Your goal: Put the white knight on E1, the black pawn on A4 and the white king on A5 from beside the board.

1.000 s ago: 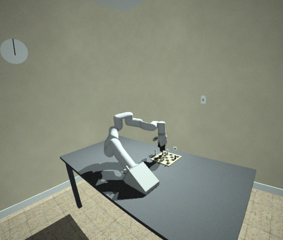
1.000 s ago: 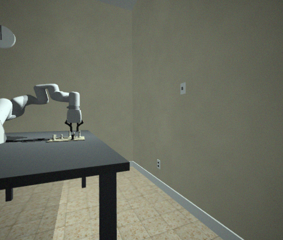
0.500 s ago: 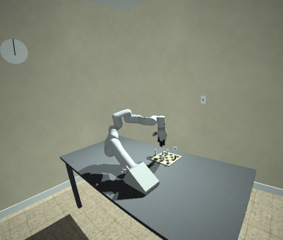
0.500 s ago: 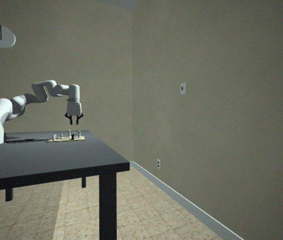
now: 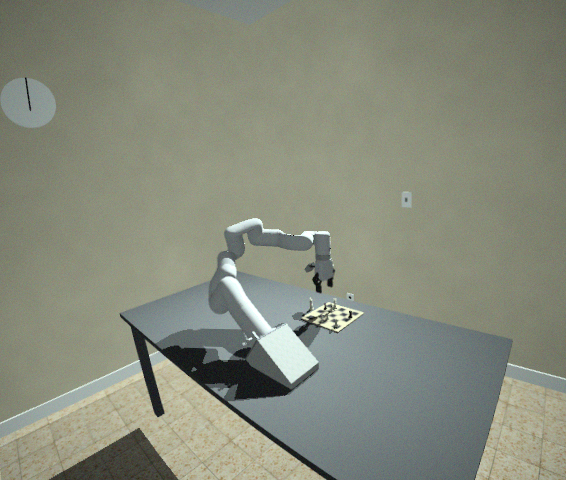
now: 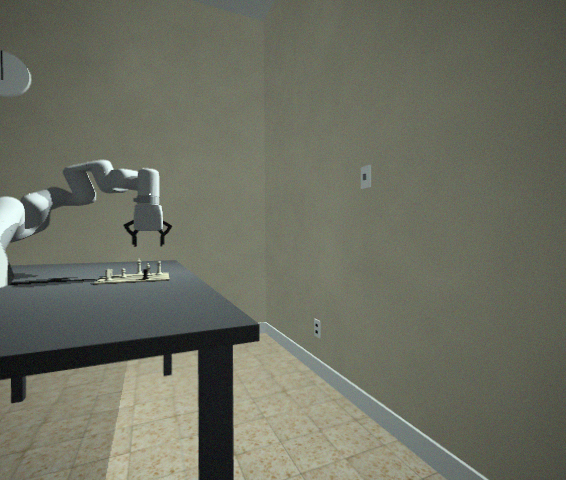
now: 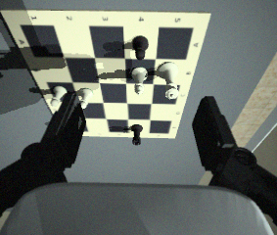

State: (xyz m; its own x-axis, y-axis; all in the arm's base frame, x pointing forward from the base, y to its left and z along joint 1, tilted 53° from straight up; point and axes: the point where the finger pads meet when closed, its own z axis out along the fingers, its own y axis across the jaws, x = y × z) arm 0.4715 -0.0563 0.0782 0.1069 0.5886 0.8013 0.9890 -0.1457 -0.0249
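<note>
Smooth, matt, plastic-like surfaces are seen on the white arm [image 5: 242, 302] [image 6: 79, 188]; a matt finish is apparently shown by the distant tabletop [image 5: 376, 382] [image 6: 118, 310].
</note>
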